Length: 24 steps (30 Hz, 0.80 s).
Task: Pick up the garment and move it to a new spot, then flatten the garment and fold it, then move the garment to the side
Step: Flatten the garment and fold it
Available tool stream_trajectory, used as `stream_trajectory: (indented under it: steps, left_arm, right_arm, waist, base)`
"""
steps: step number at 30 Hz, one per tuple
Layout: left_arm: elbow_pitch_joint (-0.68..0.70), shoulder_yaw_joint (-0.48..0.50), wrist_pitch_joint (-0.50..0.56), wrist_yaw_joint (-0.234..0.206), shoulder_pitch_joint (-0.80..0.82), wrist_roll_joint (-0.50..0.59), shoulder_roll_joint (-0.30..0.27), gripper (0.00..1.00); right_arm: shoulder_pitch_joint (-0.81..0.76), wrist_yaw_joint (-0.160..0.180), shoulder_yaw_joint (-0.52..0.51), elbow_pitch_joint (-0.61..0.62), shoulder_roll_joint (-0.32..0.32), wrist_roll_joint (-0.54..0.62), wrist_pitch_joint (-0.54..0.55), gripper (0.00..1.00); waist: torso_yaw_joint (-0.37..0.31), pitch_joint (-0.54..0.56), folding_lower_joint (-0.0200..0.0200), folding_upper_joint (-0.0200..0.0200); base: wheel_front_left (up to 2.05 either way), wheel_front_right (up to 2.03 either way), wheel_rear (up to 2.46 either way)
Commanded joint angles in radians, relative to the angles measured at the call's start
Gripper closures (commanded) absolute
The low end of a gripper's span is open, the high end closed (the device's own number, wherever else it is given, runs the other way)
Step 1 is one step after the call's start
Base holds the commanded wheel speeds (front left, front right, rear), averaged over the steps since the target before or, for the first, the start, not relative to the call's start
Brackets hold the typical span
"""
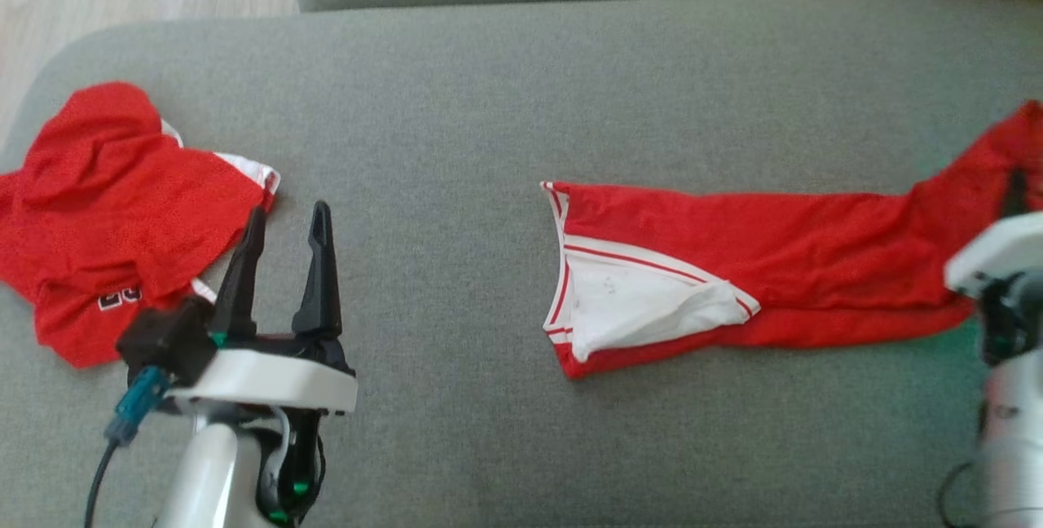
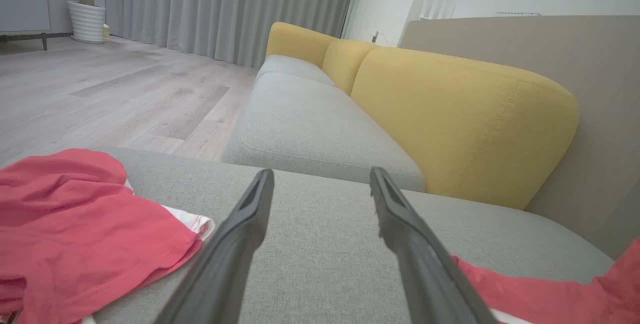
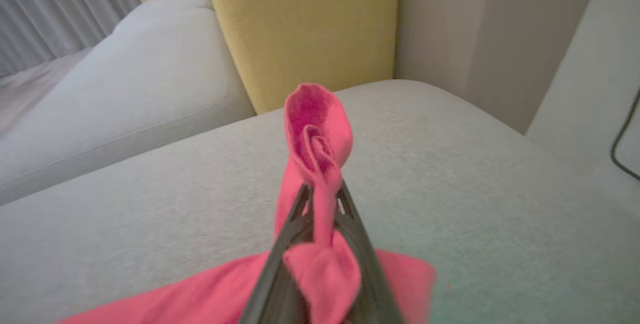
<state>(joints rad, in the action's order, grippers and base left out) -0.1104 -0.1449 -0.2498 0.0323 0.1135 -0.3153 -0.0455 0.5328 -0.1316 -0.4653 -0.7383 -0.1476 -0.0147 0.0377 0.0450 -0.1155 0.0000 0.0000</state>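
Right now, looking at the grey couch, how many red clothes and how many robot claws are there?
Red mesh garments: 2 (crumpled jersey, long white-trimmed garment)
Dark two-fingered grippers: 2 (left gripper, right gripper)
Total: 4

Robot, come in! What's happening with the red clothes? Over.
Left gripper open above cushion. Right gripper shut on end of long red garment. Crumpled red garment beside left gripper, not blocking.

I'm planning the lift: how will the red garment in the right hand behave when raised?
Probably floppy: the red garment bunches into a twist where the right hand pinches it. Likely light, since the fabric looks thin. Its long tail lies across the grey cushion, so it may drag and sag rather than rise flat.
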Motion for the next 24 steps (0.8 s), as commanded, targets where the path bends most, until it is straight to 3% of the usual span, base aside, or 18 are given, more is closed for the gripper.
stream_trajectory:
  steps: [1,7,15,19,24]
  left_arm:
    - [0.030,0.039,-0.012,-0.009,0.020,-0.008,-0.005,0.00]
    - [0.037,0.035,-0.012,-0.017,0.008,-0.017,-0.005,0.00]
    - [0.039,0.024,-0.012,-0.020,0.001,-0.023,-0.005,0.00]
    - [0.035,0.019,-0.012,-0.017,0.005,-0.027,-0.005,0.00]
    - [0.031,0.001,-0.012,-0.017,0.015,-0.034,-0.005,0.00]
  right_arm:
    - [0.016,0.001,0.052,0.065,0.015,-0.026,0.016,1.00]
    - [-0.051,0.001,0.211,0.243,0.084,-0.171,0.115,1.00]
    - [-0.197,0.001,0.488,0.446,0.097,-0.466,0.185,1.00]
    - [-0.234,0.001,0.597,0.471,0.097,-0.565,0.152,1.00]
    - [-0.232,0.001,0.680,0.418,0.097,-0.637,0.084,1.00]
  waist:
    - [-0.004,0.014,0.0000,0.0000]
    - [-0.003,0.031,0.0000,0.0000]
    - [0.004,0.032,0.0000,0.0000]
    - [0.011,0.025,0.0000,0.0000]
    - [0.028,0.007,0.0000,0.0000]
  base:
    - [0.00,0.00,0.00]
    - [0.00,0.00,0.00]
    - [0.00,0.00,0.00]
    - [0.00,0.00,0.00]
    - [0.00,0.00,0.00]
